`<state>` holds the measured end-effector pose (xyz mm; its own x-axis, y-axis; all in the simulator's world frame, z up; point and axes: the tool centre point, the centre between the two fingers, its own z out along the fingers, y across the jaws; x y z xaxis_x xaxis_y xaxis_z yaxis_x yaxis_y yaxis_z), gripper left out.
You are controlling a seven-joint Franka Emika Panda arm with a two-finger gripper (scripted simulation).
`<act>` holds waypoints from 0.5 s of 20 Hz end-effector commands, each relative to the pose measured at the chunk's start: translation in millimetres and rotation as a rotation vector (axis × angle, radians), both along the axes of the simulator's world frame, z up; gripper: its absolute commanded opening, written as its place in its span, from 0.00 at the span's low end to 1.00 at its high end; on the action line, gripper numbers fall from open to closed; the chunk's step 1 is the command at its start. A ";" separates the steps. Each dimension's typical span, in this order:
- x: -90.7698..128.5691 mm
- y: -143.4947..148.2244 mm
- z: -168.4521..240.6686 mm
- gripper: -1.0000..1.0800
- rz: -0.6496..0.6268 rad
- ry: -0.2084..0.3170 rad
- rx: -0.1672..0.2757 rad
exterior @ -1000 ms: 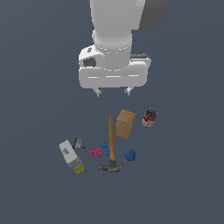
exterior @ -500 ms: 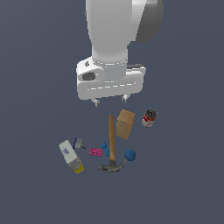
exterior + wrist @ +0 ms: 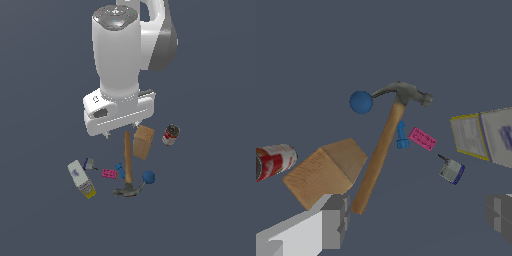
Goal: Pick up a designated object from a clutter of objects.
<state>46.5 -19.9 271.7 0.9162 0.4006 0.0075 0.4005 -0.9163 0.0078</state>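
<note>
The designated object, a small flat magenta-pink studded brick [image 3: 109, 173] [image 3: 422, 138], lies on the ground between the hammer's handle [image 3: 128, 156] [image 3: 379, 152] and a white-and-yellow box [image 3: 81, 179] [image 3: 485, 136]. A small blue piece [image 3: 119, 170] [image 3: 401, 135] rests right beside it against the handle. My gripper [image 3: 121, 129] [image 3: 418, 217] hangs open and empty above the clutter, over the handle's far end and well short of the brick. Both fingertips [image 3: 336, 220] show in the wrist view with a wide gap.
A tan wooden block [image 3: 143, 141] [image 3: 326, 170] sits beside the hammer handle, with a red can [image 3: 170, 135] [image 3: 273, 161] beyond it. A blue ball [image 3: 148, 176] [image 3: 360, 102] lies by the hammer head. A small grey-blue item [image 3: 90, 164] [image 3: 451, 170] sits near the box.
The gripper has come down toward the clutter and drifted slightly to the exterior view's left, still open. The objects have not moved.
</note>
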 end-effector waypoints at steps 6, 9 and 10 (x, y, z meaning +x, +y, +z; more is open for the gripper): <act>16.1 -12.6 -35.5 0.96 0.183 0.003 -0.006; 21.7 -17.6 -50.2 0.96 0.255 0.005 -0.008; 23.5 -19.3 -55.1 0.96 0.280 0.005 -0.008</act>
